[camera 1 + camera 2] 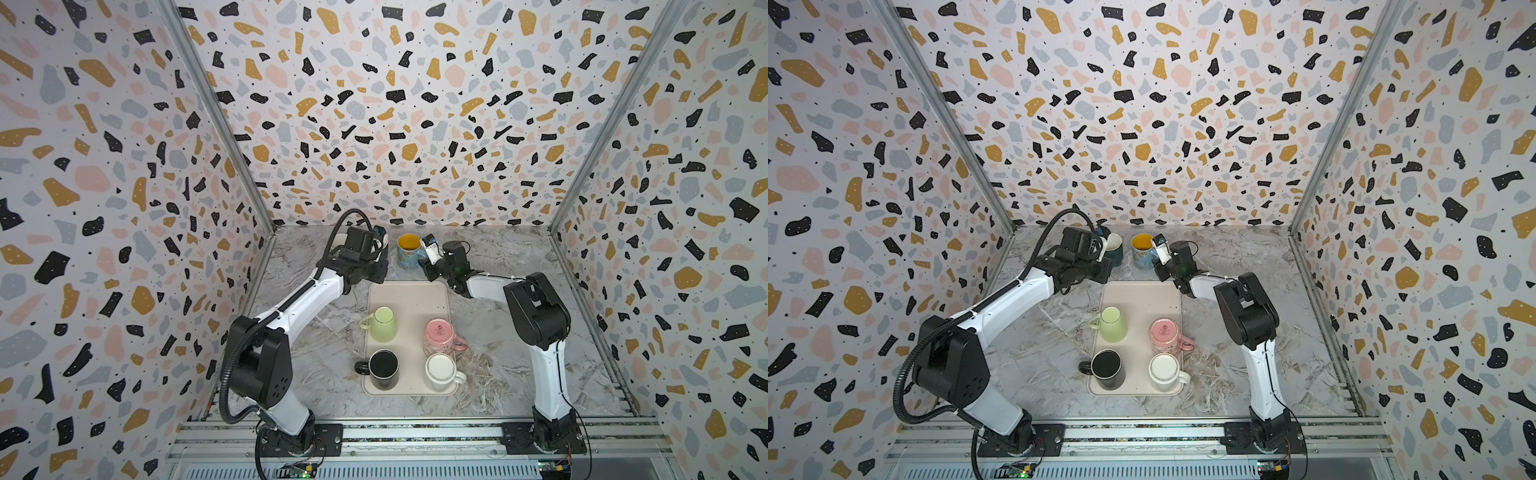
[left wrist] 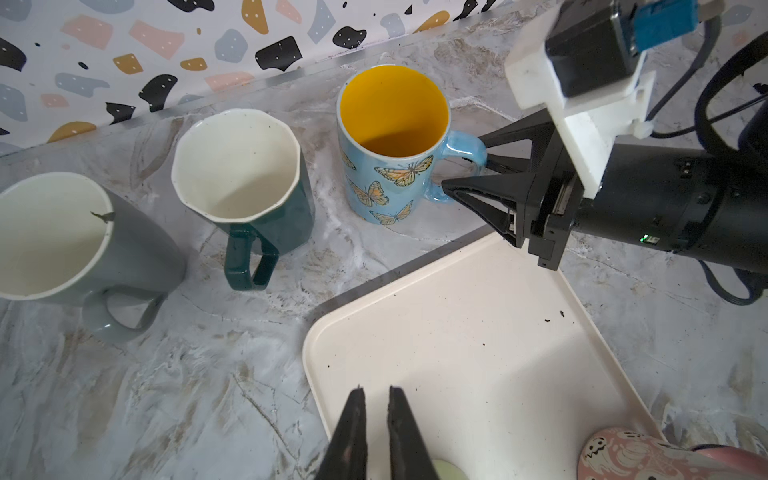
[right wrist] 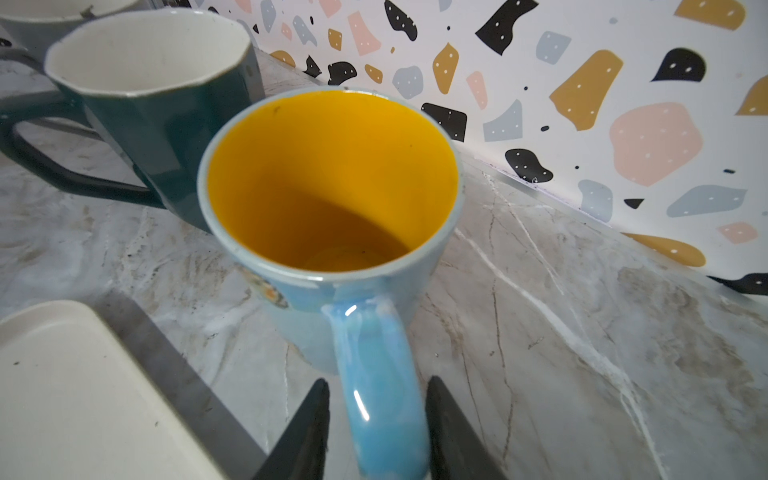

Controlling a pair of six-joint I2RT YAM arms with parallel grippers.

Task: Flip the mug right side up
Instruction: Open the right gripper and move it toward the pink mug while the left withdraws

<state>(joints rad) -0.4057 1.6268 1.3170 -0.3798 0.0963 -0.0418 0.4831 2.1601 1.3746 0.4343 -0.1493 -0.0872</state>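
Standing mouth-up on the table (image 1: 511, 249) close to the back wall, the blue mug (image 1: 408, 249) is shown in both top views beyond the far end of the tray (image 1: 409, 291); for this mug the turning is judged done. The right hand (image 1: 426, 262) is brought in low from the side at the handle, an approach by which tipping is avoided. The left hand (image 1: 380, 272) is held over the tray's far edge. A pale green mug (image 1: 384, 324), a pink mug (image 1: 440, 334), a black mug (image 1: 384, 368) and a white mug (image 1: 441, 370) are set on the tray, seemingly base-up.

In the left wrist view the left hand (image 2: 376, 432) is seen closed to a sliver, with nothing in it. The blue mug (image 2: 386, 166) is lined up beside a dark green mug (image 2: 249, 178) and a grey mug (image 2: 62, 237), all mouth-up, apparently so that turned mugs are gathered off the tray (image 2: 478, 332).

In the right wrist view the handle (image 3: 378, 374) is seen between the jaws of the right hand (image 3: 376, 415), which are parted with a gap on either side: nothing is gripped, and the mug is borne by the table alone.
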